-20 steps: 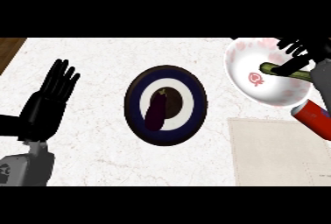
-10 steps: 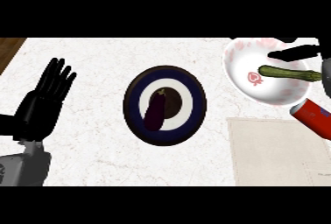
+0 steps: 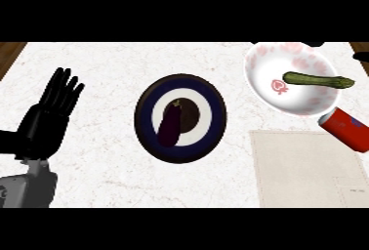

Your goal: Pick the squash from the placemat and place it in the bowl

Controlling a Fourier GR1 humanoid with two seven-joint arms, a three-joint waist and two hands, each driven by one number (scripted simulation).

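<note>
Dark green, long and smooth-skinned, the squash (image 3: pixel 317 80) lies in the white pink-patterned bowl (image 3: pixel 268 61), likely stiff, light, best gripped mid-length; the black left hand (image 3: pixel 49 117) rests with fingers straight, the right hand unseen.

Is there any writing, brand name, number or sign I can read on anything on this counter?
No readable words or numbers anywhere.
Bowl: a red mark on its inside beside the squash, a picture and not letters.
Red can: a dark patch on its side, too blurred to read.
Placemat: faint marks near its corner, too small to read.
</note>
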